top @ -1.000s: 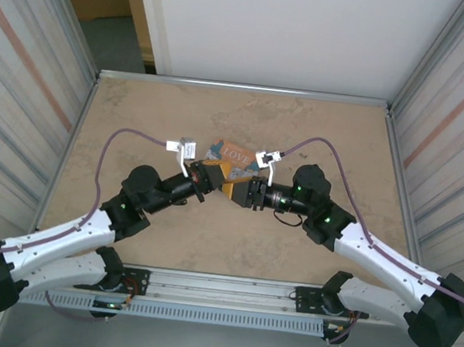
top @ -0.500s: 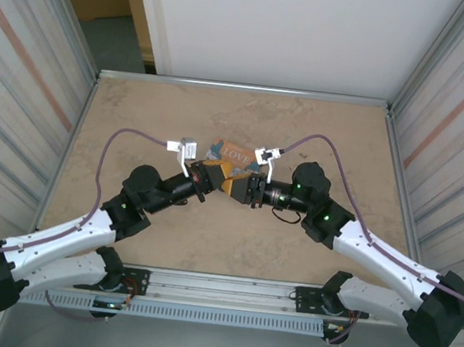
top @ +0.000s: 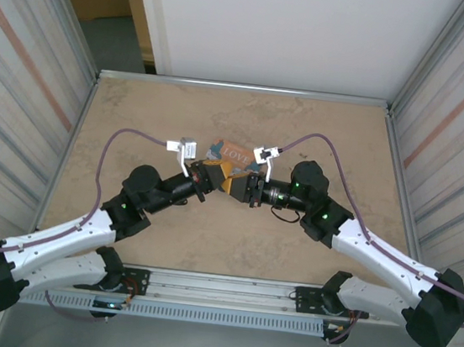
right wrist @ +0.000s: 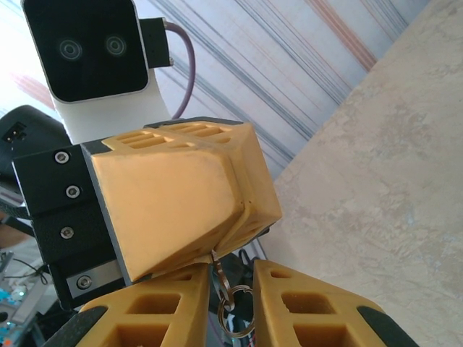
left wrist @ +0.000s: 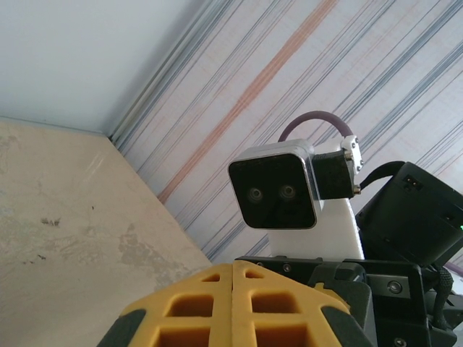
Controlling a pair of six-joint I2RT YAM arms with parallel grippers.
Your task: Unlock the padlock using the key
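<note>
Right end effector [right wrist: 233, 322] sits at the bottom of its wrist view, fingers narrowly apart on either side of a small metal ring [right wrist: 233, 295]. We cannot tell whether they touch it. Left end effector [right wrist: 224, 242] is clamped fully shut at frame centre, and the ring hangs from a wire loop [right wrist: 215, 262] at its tip. Padlock is hidden; we judge the key is held inside those fingers.

Progress: early. We cannot make out a key blade. Insertion, turn and shackle release are left.

Count: two end effectors, one ring, one "LOVE" box [top: 233, 152] at the middle of the bench [top: 306, 123].
</note>
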